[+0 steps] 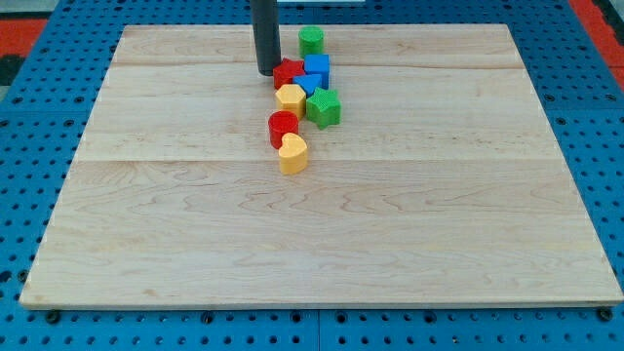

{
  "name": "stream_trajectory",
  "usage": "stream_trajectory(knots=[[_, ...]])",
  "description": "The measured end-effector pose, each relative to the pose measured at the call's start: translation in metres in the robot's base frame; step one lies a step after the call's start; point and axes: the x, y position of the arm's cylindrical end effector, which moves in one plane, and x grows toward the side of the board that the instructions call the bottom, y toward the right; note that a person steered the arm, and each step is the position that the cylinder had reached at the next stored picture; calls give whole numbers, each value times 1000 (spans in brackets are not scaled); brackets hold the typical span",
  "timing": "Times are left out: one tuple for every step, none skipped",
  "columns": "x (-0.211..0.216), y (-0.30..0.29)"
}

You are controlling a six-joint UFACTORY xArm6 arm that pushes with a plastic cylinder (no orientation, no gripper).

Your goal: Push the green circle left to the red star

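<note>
The green circle stands near the view's top, apart from the cluster below it. The red star lies below and slightly left of it. My tip rests on the board just left of the red star, close to touching it. The rod rises straight up out of the view's top.
Touching the red star are a blue cube, a smaller blue block and a yellow block. A green star sits right of them. A red cylinder and a yellow heart lie below. The wooden board sits on a blue pegboard.
</note>
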Motion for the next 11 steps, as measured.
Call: stream_trajectory(knots=[[12, -4], [-17, -31], [-77, -10], [-93, 20], [-84, 53], [-82, 98], [-72, 123], [-41, 16], [-14, -51], [-44, -59], [-27, -79]])
